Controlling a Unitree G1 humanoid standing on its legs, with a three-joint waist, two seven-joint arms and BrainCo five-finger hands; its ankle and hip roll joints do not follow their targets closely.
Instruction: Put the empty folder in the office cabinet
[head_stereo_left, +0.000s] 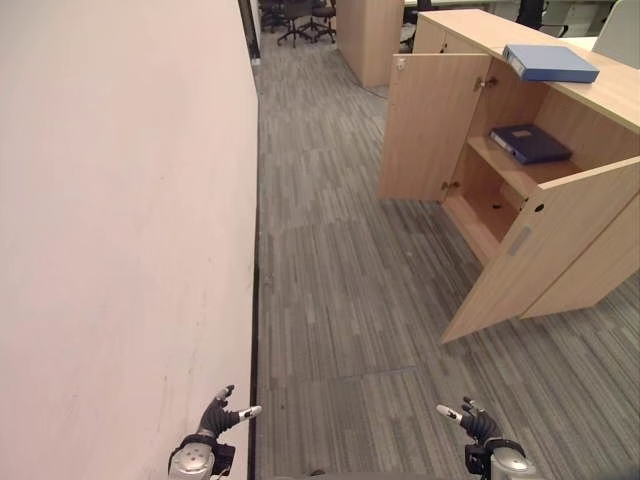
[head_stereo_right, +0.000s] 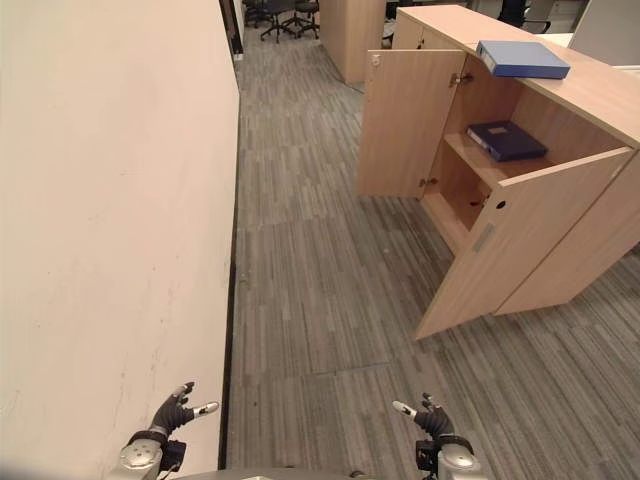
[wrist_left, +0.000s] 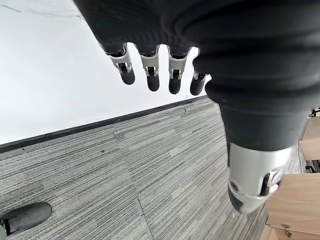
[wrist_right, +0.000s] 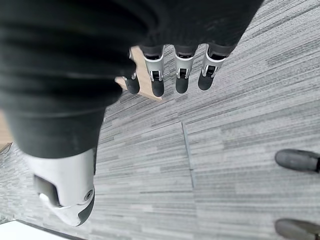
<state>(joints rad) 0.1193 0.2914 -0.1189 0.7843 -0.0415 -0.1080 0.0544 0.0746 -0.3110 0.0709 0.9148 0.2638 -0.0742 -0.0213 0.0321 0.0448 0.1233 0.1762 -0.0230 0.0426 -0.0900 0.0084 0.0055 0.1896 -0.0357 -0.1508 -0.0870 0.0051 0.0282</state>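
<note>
A light blue folder (head_stereo_left: 551, 62) lies flat on top of the wooden office cabinet (head_stereo_left: 620, 95) at the far right. Both cabinet doors stand wide open, and a dark blue folder (head_stereo_left: 530, 143) rests on the upper shelf inside. My left hand (head_stereo_left: 216, 418) hangs low at the bottom left beside the wall, fingers (wrist_left: 153, 75) relaxed and holding nothing. At the bottom right my right hand (head_stereo_left: 476, 423) hangs the same way, its fingers (wrist_right: 182, 76) straight and empty. Both hands are far from the cabinet and the folders.
A long pale wall (head_stereo_left: 120, 220) runs along the left. Grey striped carpet (head_stereo_left: 330, 280) stretches ahead to the cabinet. The near open door (head_stereo_left: 545, 245) juts out into the floor. Office chairs (head_stereo_left: 300, 15) and another wooden unit (head_stereo_left: 368, 35) stand at the far end.
</note>
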